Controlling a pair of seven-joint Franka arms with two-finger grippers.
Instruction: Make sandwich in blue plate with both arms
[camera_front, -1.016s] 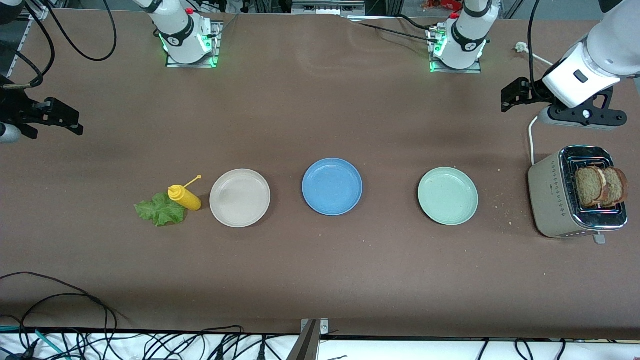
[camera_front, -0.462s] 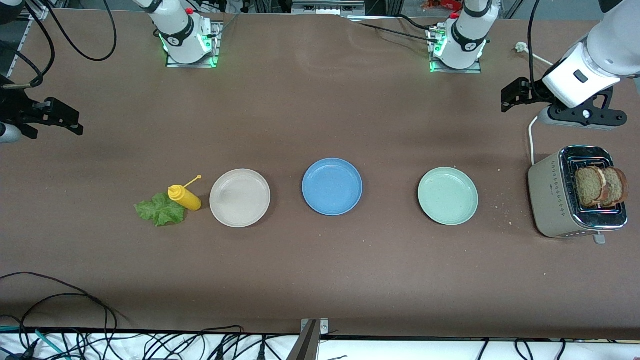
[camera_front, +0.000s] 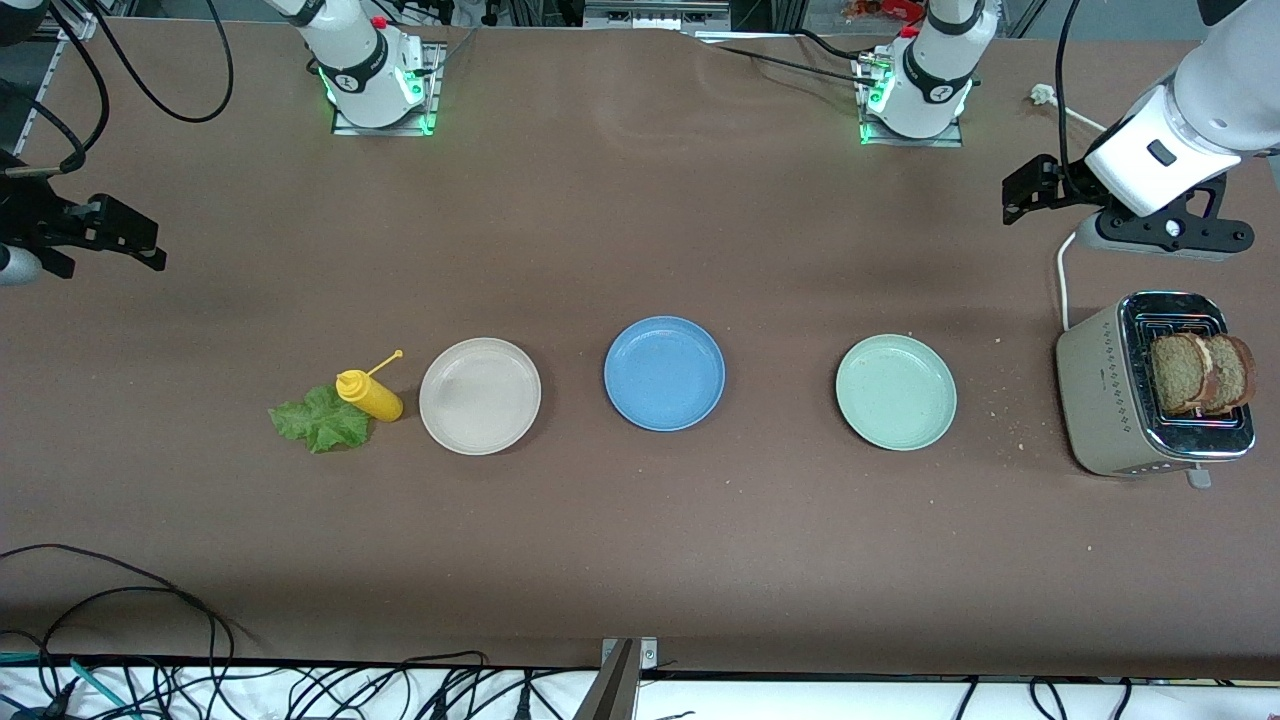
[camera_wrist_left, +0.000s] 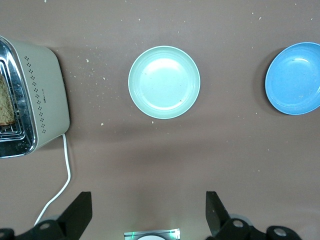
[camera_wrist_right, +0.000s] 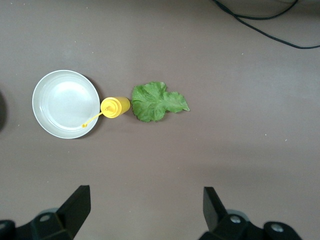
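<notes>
Blue plate (camera_front: 664, 373) sits bare at the middle of the brown table (camera_front: 640, 560), between the beige plate (camera_front: 480, 396) and the pale green plate (camera_front: 896, 392). Two bread slices (camera_front: 1200, 374) stand in the toaster (camera_front: 1150, 385) at the left arm's end of the bench. A lettuce leaf (camera_front: 320, 419) lies touching the yellow squeeze bottle (camera_front: 370, 395), just beside the beige plate. Left gripper (camera_wrist_left: 149, 212) hangs over the table edge near the toaster, fingers spread apart and holding nothing. Right gripper (camera_wrist_right: 146, 210) waits over the right arm's end of the bench, fingers likewise spread wide.
</notes>
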